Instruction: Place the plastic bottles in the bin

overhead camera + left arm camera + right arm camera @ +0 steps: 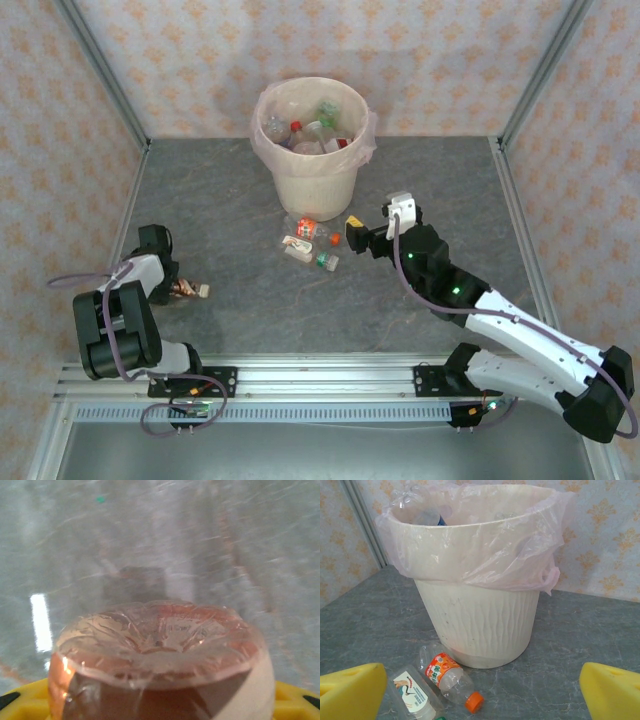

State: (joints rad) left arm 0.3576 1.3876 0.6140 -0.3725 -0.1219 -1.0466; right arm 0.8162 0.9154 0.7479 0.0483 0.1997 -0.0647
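Hiding left jaws, blurred bottle [160,680] perhaps gripped

L arm is folded tight: elbow raised close to its base, forearm doubled back, wrist pitched steeply down, so my L tool [174,286] points at the bench. On the L wrist cam its yellow pads [30,706] sit low at both edges. They look pressed against the two sides of a brown-label bottle [160,670] lying between them, base toward the cam. R arm is stretched long, fwd and across to its own left, forearm low, wrist roughly level. R tool [354,232] has its jaws spread wide, pads [350,691] far apart at the lower corners of the R wrist cam, empty.
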